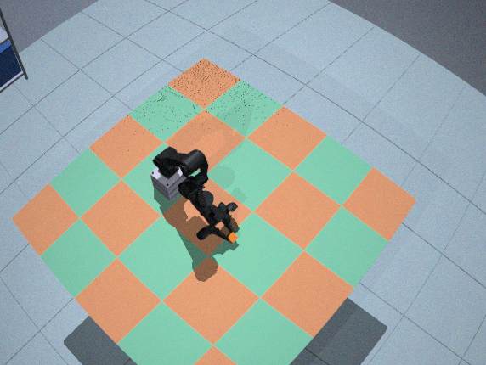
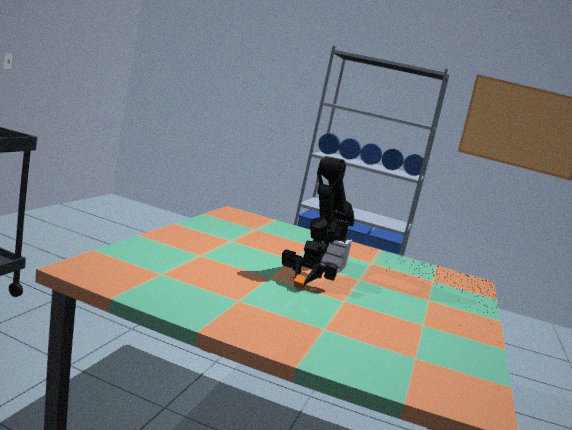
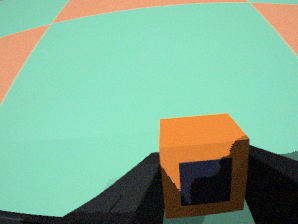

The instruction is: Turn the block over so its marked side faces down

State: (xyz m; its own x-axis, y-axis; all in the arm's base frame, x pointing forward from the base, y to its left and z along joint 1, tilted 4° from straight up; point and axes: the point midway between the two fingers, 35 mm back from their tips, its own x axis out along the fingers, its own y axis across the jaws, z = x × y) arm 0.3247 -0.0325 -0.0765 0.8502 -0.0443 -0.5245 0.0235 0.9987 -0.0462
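Note:
A small orange block (image 1: 233,238) (image 2: 299,281) (image 3: 197,137) sits between the black fingers of my gripper (image 1: 229,236) (image 2: 304,278) (image 3: 205,177), which is shut on it. In the wrist view the block's dark blue marked face (image 3: 208,184) points back toward the camera, and the plain orange faces point up and away. The arm is stretched low and forward from its base, and the block is right at the checkered table top (image 1: 297,297) (image 2: 250,335) (image 3: 100,96). I cannot tell whether the block touches the surface.
The arm's grey base (image 1: 166,186) (image 2: 339,255) stands on the table behind the gripper. A metal shelf (image 2: 380,150) with blue items stands beyond the table's far edge, and a black cart (image 2: 15,200) stands to the left.

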